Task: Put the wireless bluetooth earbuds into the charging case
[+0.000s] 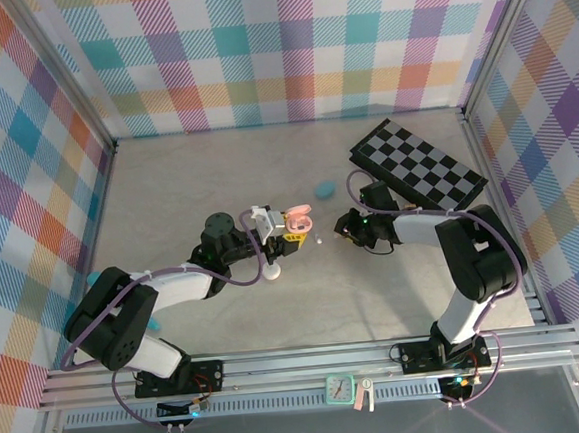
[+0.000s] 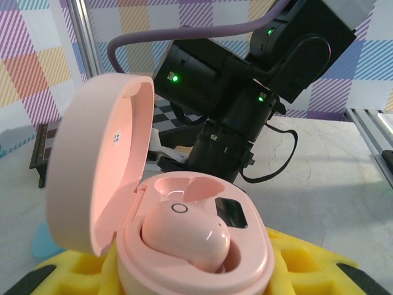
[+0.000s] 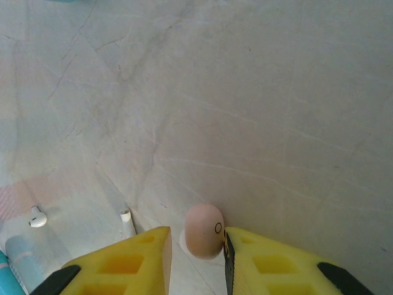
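Step in hand: picking up the second pink earbud (image 3: 204, 230); the first pink earbud (image 2: 184, 236) already sits in the pink charging case (image 2: 252, 246).
Case: lid (image 2: 92, 172) swung up, and the socket (image 2: 184, 187) behind the seated bud looks empty.
Left end effector (image 1: 289, 239): closed on the base of the case, holding it upright above the worktop (image 1: 277, 318).
Right end effector (image 3: 198, 243): jaws narrowed around the loose bud on the worktop. One yellow pad (image 3: 245, 258) touches it and a sliver of gap shows at the other, so I judge it not yet pinched.
Loose bud's place: on the right-arm side of the case, near it but apart.
Next move calls for: finishing the pinch without squirting the rounded bud out, lifting it, then turning it to match the empty socket while the case is held steady.
Hard to make out: the bud's underside and its orientation. Also unclear is whether a small white piece (image 3: 125, 216), right of a white earbud (image 3: 37, 216), is a bud's stem.
Cut off: the case's front edge.
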Motion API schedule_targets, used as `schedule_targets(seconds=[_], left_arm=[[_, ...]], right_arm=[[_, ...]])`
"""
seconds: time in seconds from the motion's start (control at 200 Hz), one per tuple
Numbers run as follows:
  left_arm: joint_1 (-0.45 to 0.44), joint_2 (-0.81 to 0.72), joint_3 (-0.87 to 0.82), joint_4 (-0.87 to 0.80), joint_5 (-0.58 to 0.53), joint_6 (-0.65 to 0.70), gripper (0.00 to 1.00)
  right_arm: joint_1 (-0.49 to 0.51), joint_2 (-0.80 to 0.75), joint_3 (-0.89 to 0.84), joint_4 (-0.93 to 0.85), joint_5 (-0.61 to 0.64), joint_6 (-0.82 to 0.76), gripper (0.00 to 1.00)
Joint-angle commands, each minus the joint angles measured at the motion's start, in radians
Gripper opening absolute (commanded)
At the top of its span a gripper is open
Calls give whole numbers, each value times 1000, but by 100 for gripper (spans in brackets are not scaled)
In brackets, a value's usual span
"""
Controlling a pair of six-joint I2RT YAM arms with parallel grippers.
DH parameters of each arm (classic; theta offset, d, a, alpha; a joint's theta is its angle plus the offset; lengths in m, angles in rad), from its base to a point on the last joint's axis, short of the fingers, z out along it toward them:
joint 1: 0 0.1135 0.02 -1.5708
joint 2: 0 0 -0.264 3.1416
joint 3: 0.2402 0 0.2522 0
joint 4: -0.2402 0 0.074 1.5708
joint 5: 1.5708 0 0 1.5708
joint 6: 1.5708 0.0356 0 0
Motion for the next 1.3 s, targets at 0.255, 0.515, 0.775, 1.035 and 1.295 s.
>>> schedule_targets(seconds=[0.255,0.515,0.775,1.035,1.295], left_arm=[[7,-26,-1,2,26,13,35],[7,-26,3,-3,29,12,35],[7,-34,-3,-3,30,10,35],[7,-34,-7,-1,30,11,35],[7,-22,-2,-1,26,16,35]], right_arm=[[-2,-4,31,-34,1,-62,31],[-2,50,45,1,-51,-56,28],[-2,82,73,-60,-34,-75,19],[-2,123,102,-100,-35,-81,24],[9,52,132,-205,21,-171,15]])
